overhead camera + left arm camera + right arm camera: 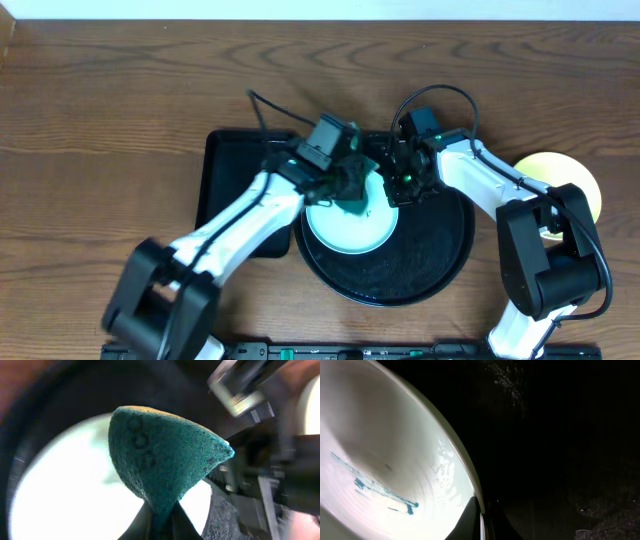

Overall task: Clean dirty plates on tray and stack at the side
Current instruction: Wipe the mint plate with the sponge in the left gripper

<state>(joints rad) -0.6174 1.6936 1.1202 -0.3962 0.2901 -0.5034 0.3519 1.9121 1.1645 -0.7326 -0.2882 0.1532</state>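
Note:
A pale mint plate lies on the left part of the round black tray. My left gripper is shut on a dark green sponge, which it holds over the plate's far edge. In the left wrist view the sponge bulges out of the closed gripper above the plate. My right gripper is shut on the plate's rim. The right wrist view shows this gripper pinching the rim, with teal smears inside the plate. A pale yellow plate sits right of the tray, partly behind the right arm.
A rectangular black tray lies left of the round one, under the left arm. The two arms meet close together over the round tray's far-left rim. Wooden tabletop surrounds everything.

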